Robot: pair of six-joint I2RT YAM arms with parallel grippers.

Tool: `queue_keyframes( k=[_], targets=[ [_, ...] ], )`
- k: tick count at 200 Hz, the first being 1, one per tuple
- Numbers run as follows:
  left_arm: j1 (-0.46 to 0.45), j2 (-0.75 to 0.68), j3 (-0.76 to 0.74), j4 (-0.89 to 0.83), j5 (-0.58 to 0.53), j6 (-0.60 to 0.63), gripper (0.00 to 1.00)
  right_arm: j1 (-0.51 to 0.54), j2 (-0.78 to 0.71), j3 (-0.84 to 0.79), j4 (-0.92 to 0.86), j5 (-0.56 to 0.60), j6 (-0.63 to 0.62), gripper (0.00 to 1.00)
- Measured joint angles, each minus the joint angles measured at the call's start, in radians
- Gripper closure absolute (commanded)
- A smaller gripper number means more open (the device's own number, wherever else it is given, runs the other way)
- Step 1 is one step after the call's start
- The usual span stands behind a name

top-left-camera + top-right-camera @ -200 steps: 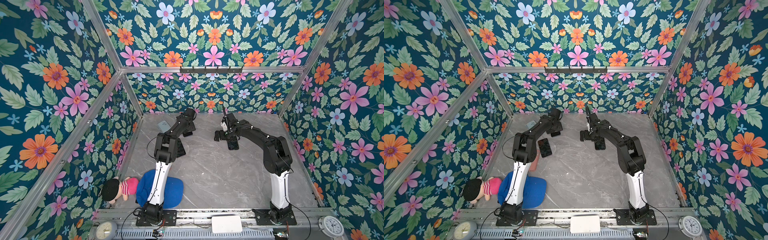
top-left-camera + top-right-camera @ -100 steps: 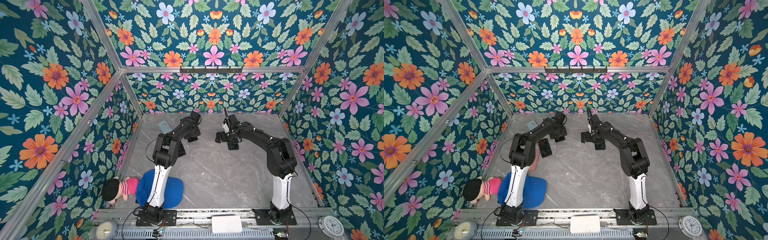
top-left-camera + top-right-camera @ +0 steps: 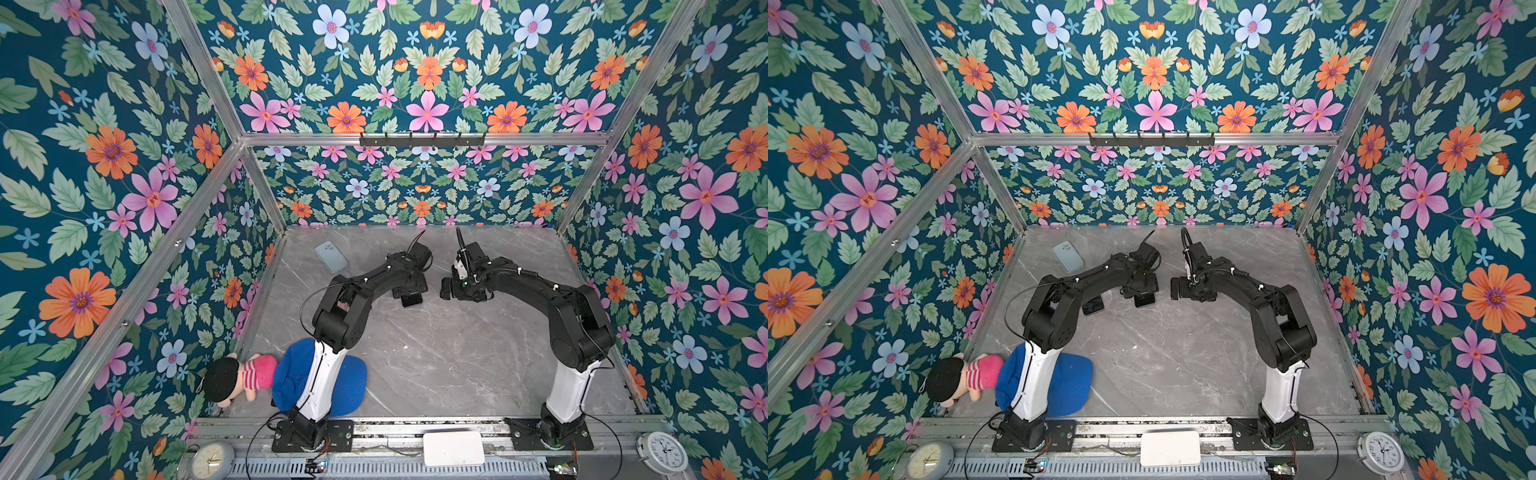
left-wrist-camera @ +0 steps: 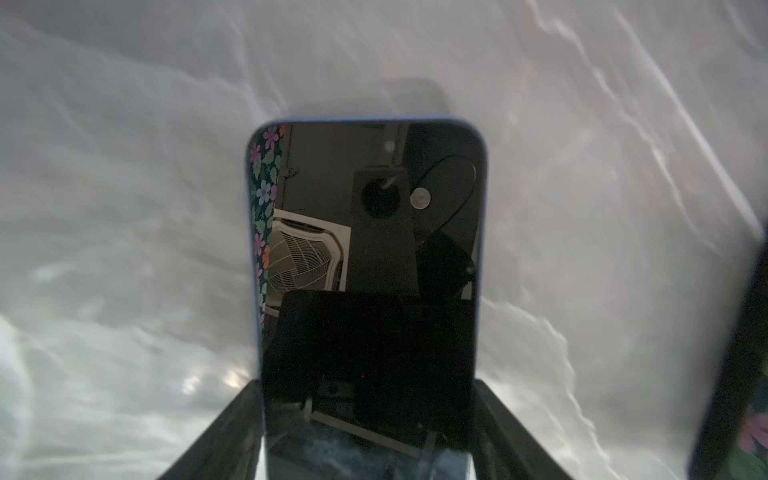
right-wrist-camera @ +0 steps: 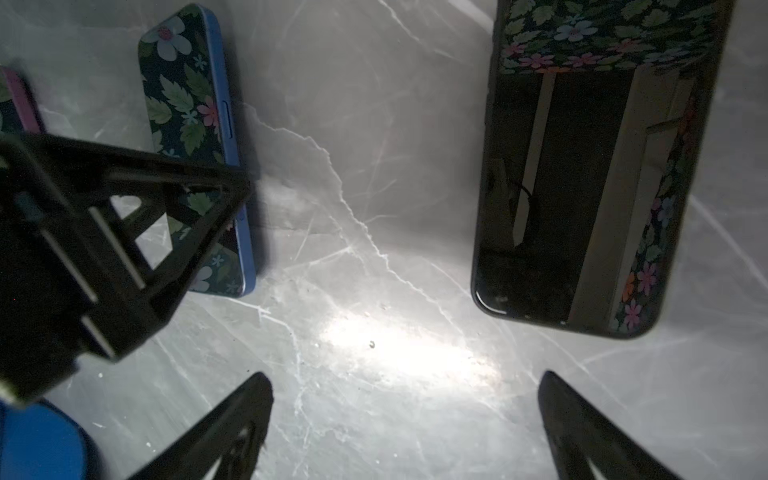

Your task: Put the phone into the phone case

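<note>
While my left gripper (image 4: 365, 384) clamps the phone (image 4: 368, 208) by its long edges at mid table (image 3: 457, 365), I must carry it level. Case (image 3: 330, 256) lies near the far left corner; right gripper (image 5: 405, 376) gapes, empty.

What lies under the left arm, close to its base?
A blue cap lies on the table under the left arm's white link, with a doll beside it. The link covers the cap's middle, so that part cannot be seen.
</note>
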Motion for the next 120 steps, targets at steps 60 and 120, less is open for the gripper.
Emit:
queue_keyframes(
  k=[60,120],
  targets=[
    [-0.04,-0.021,-0.043,0.043,0.029,-0.056,0.26,-0.008,-0.045,-0.079,0.028,0.023,0.014,0.01],
    [-0.044,-0.024,-0.05,0.08,0.058,-0.077,0.13,-0.008,-0.043,-0.069,0.031,0.029,0.014,0.01]
  ],
)
